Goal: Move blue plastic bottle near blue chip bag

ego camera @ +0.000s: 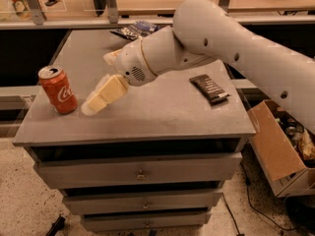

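Observation:
No blue bottle shows; a red-orange Coca-Cola can [58,89] with a silver top stands upright at the table's front left. The dark-blue chip bag [137,29] lies at the table's back edge, partly hidden behind my arm. My gripper [96,84] reaches in from the right and hangs low over the table just right of the can, without touching it. It is open and empty, with one cream finger [104,96] pointing down-left toward the can's base and the other higher up.
A black bar-shaped packet [210,88] lies at the table's right side. The grey table [162,119] tops a drawer cabinet [140,173]. An open cardboard box [278,149] stands on the floor at right. A shelf [74,4] runs behind the table.

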